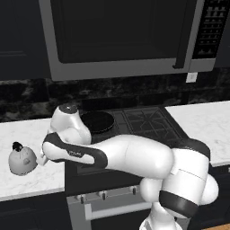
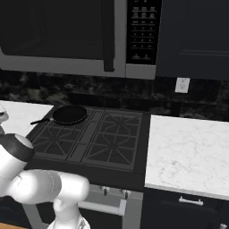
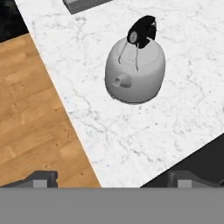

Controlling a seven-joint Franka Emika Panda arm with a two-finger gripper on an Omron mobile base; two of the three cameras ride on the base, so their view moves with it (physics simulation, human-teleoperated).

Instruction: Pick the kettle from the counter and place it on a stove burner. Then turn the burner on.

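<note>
The white dome-shaped kettle [image 1: 21,160] with its black knob top stands on the marble counter [image 1: 27,130], left of the stove. In the hand view the kettle [image 3: 135,72] sits upright, spout facing the camera, on the counter [image 3: 131,131] a short way beyond my gripper [image 3: 113,179]. The gripper is open with nothing between its fingertips [image 3: 41,178]. My arm reaches left across the stove front, the hand close to the kettle's right side. The front right stove burner [image 1: 148,119] [image 2: 112,143] is a bare black grate.
A black frying pan [image 1: 96,121] [image 2: 69,114] occupies the back left burner. Stove knobs [image 1: 103,195] [image 2: 105,190] line the front panel. A microwave [image 1: 121,36] hangs above the cooktop. More counter [image 2: 188,152] lies right of the stove. Wooden floor [image 3: 35,118] shows past the counter edge.
</note>
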